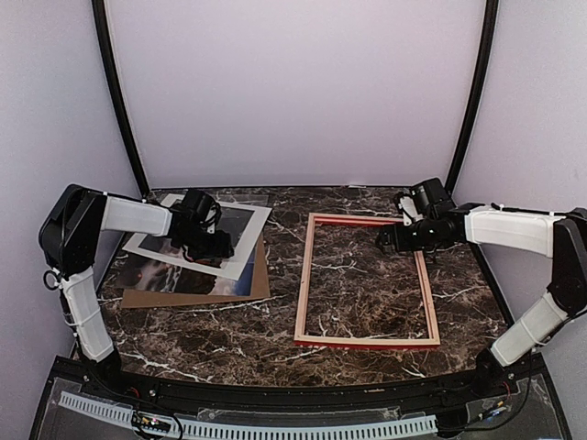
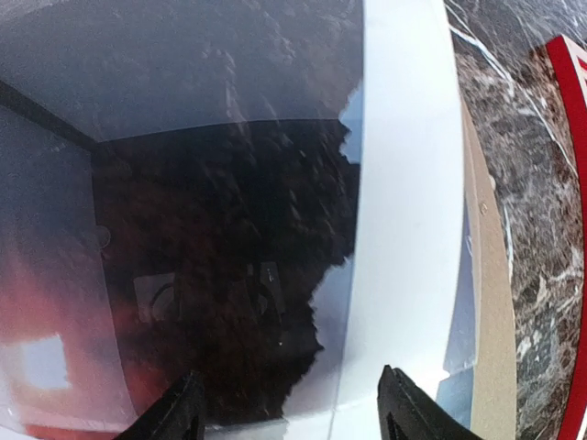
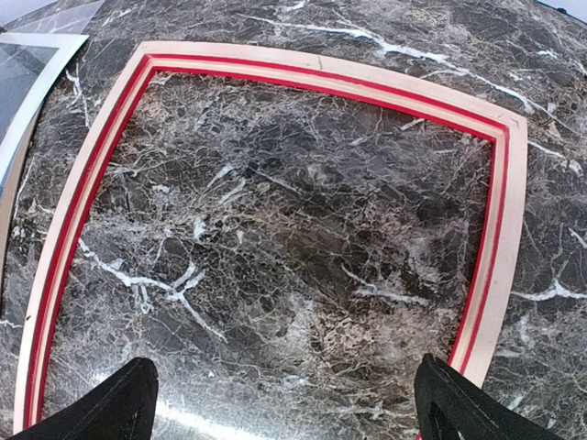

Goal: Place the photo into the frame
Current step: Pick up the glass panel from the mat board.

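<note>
photo (image 1: 156, 273) logged flat at the left of the marble table (image 1: 275, 321), picture side up, on the brown cardboard backing (image 1: 183, 298) and largely covered by the white mat (image 1: 260, 220), which is laid askew over it. the photo's long axis is set roughly left to right, slightly rotated. its uncovered near-left strip with the red glow is shown only in the top view. in the left wrist view dark rock and a red patch are seen through the mat window under glare, with a sliver of red frame edge at the right.

frame (image 1: 305, 275) logged flat right of centre, near the cardboard but not touching it. the pale back is turned up, the long axis runs near to far, and marble is seen through the opening. the red lip inside the rails is clearest in the right wrist view.

left arm is folded up from its base, forearm reaching inward; left gripper (image 1: 209, 240) is held over the mat, fingers (image 2: 179, 417) moderately parted, nothing gripped. contact with the mat cannot be told. right arm is bent at the right edge, forearm reaching left; right gripper (image 1: 385, 240) is held over the frame's far right corner, spread wide, nothing gripped.
</note>
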`<state>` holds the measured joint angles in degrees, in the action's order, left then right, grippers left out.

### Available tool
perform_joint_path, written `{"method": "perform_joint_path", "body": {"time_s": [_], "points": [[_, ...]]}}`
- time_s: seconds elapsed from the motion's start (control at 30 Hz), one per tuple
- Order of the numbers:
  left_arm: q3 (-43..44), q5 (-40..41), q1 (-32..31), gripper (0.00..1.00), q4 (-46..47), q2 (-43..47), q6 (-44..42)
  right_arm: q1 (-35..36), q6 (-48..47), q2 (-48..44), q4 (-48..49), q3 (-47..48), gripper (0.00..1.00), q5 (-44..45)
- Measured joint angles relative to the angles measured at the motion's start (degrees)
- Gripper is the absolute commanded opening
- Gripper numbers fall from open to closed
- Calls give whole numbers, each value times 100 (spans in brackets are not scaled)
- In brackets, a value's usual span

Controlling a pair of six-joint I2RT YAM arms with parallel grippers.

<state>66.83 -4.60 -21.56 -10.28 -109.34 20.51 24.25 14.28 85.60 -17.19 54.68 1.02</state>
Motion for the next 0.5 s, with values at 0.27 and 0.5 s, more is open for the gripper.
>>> {"method": "perform_joint_path", "body": {"time_s": [0.27, 0.5], "points": [[-1196, 160, -518, 60, 136, 925, 260, 245, 120, 0, 2, -17, 99, -81], [-1449, 319, -634, 69, -289, 1523, 372, 621, 234, 372, 31, 299, 99, -317]]}}
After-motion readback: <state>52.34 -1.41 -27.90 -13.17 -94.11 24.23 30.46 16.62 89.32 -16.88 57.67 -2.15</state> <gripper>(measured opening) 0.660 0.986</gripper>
